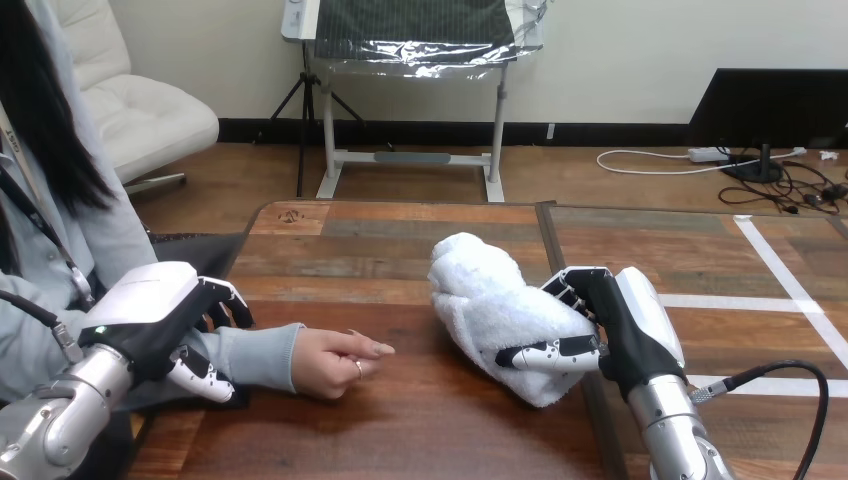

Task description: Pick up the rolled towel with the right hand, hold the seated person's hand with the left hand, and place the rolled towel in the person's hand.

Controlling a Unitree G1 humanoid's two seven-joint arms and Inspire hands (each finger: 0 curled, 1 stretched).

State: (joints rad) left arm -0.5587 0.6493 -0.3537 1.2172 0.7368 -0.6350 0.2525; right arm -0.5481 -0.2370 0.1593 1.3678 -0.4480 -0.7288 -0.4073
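1. Gripping the rolled towel (485, 300), the fingers (572, 288) of the right hand (632, 325) curl over its far side and the thumb (548, 353) presses its near side. A clamp across the roll like this likely stops it unrolling.
2. Past those fingertips, most of the towel bulges toward the person's side. Its lower end sits on or just above the tabletop (420, 440); I cannot tell which.
3. On the left hand (150, 305), the fingers wrap the far side of the person's sleeved forearm (255, 355) and the thumb hooks the near side, still closing round it just behind the wrist. This is probably to steady the arm for the handover.
4. Beyond the left fingers, the person's hand (335, 362) rests on the tabletop, loosely curled with its back up. It lies between the two robot hands and apart from the towel.
5. That hand looks unready to receive, so it would need opening or turning before the towel goes in.
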